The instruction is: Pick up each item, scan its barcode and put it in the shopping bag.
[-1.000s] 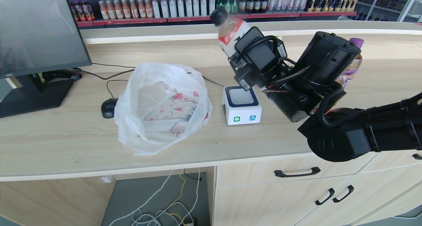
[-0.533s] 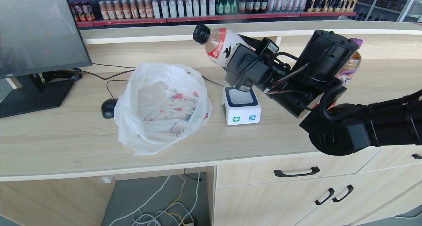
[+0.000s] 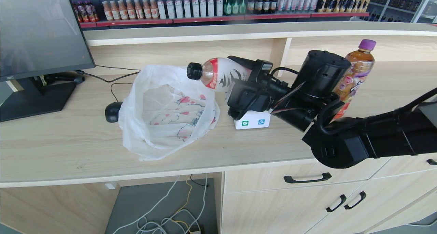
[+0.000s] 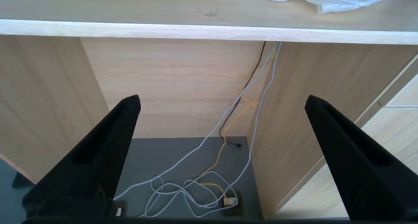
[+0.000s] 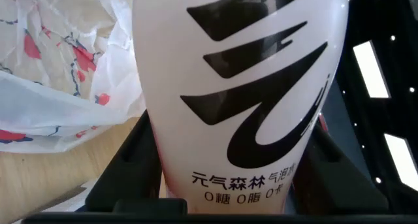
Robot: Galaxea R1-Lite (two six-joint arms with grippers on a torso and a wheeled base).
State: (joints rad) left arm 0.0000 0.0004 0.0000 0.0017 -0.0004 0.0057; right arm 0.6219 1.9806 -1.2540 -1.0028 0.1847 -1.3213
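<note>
My right gripper (image 3: 239, 82) is shut on a white-labelled bottle (image 3: 218, 74) with a black cap, holding it nearly level above the counter, cap pointing at the open white shopping bag (image 3: 169, 109). The bottle's cap end hangs over the bag's right rim. In the right wrist view the bottle (image 5: 238, 93) sits between the black fingers (image 5: 127, 165), with the bag (image 5: 59, 61) behind it. The white barcode scanner (image 3: 252, 119) sits just under the gripper, mostly hidden. An amber bottle (image 3: 353, 73) with a purple cap stands behind the right arm. My left gripper (image 4: 219, 152) is open, below the counter edge.
A monitor (image 3: 37, 32) on its stand occupies the counter's left, with a black mouse (image 3: 112, 112) and cables beside the bag. Shelves of bottles (image 3: 218, 3) line the back wall. Drawers (image 3: 307, 177) sit under the counter at right; cables (image 4: 209, 178) lie on the floor below.
The right gripper has tipped the bottle from a slant to nearly level and carried it down and left, from above the scanner to the bag's right rim.
</note>
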